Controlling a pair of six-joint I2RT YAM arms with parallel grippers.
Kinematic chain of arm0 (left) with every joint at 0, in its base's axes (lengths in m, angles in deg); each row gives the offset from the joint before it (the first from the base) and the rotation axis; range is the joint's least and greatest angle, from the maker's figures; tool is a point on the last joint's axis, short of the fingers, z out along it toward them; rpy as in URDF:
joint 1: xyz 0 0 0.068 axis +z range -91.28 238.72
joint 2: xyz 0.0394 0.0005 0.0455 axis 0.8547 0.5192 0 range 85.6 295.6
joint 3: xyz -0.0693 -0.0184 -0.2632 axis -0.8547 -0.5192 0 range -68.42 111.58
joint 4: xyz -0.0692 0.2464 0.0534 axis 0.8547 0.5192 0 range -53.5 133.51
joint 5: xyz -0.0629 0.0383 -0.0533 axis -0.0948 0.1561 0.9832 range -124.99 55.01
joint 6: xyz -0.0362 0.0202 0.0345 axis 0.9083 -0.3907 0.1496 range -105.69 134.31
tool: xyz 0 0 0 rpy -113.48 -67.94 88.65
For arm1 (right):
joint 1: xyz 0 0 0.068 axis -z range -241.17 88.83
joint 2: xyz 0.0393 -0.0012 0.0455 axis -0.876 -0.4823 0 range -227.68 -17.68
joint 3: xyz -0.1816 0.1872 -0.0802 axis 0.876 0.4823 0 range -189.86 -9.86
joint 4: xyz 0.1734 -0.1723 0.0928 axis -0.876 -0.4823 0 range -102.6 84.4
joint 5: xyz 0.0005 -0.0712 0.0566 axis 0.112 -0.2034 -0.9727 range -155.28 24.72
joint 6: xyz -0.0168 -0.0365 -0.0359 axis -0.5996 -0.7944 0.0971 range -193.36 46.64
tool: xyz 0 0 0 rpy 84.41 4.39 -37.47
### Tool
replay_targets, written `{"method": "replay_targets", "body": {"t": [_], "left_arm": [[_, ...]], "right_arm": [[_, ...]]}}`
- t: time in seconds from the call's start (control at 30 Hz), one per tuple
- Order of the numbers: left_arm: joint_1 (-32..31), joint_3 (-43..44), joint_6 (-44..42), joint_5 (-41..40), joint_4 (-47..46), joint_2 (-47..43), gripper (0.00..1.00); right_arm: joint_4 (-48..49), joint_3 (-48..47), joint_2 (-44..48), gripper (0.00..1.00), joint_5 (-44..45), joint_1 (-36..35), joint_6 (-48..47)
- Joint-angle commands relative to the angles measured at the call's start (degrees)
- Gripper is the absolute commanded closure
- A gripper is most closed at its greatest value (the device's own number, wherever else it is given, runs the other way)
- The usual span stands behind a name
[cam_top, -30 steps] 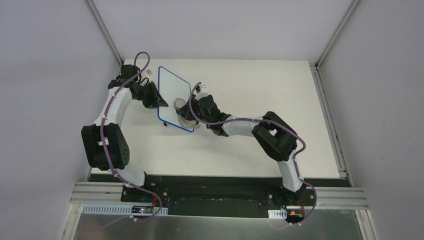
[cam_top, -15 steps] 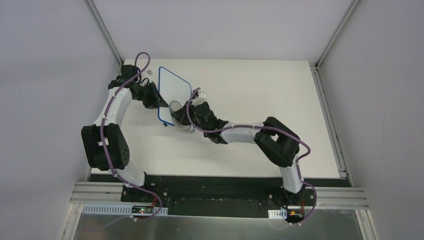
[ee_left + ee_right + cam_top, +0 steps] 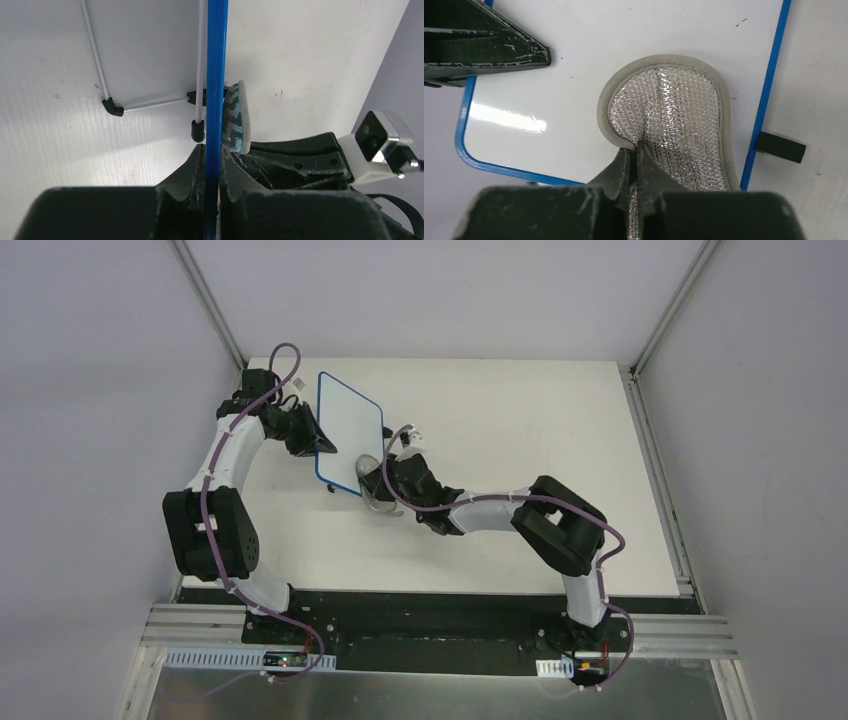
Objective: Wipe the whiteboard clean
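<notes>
Within left pincer (image 3: 212,152), whiteboard (image 3: 216,60) edge-on

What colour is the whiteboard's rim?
Blue; the rim of the whiteboard shows best in the right wrist view.

A white table (image 3: 540,410) is seen, marked with small dark specks. Toward ten o'clock of its surface the whiteboard (image 3: 348,420) is carried, propped on thin wire legs (image 3: 150,101) tipped with black feet (image 3: 780,146), which are set on the tabletop.
</notes>
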Motion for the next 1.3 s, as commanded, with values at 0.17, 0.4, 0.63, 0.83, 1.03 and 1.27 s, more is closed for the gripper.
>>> {"method": "replay_targets", "body": {"t": [0.17, 0.4, 0.63, 0.83, 1.03, 1.27], "left_arm": [[-3.2, -2.5, -0.5, -2.5, 3.5, 1.5, 1.0], [-3.2, -2.6, -0.8, -2.5, 3.4, 1.4, 1.0], [-3.2, -2.4, -1.1, -2.8, 3.7, 1.8, 1.0], [-3.2, -2.2, -1.0, -2.9, 3.7, 2.2, 1.0], [-3.3, -2.1, -1.0, -2.9, 3.7, 2.5, 1.0], [-3.4, -2.0, -1.0, -2.7, 3.8, 2.7, 1.0]], "right_arm": [[-19.7, -15.6, 1.3, 1.0, -4.7, -13.0, -9.2], [-11.3, -5.2, -4.0, 1.0, -4.4, -7.4, -3.1], [-0.4, 11.2, -7.3, 1.0, -8.5, 2.7, 5.6], [-6.0, 5.6, -5.6, 1.0, -8.0, 1.2, 1.2], [-15.8, -10.6, -2.4, 1.0, -7.0, -7.1, -7.5], [-12.3, -17.9, -6.5, 1.0, -13.2, -6.3, -6.1]]}}
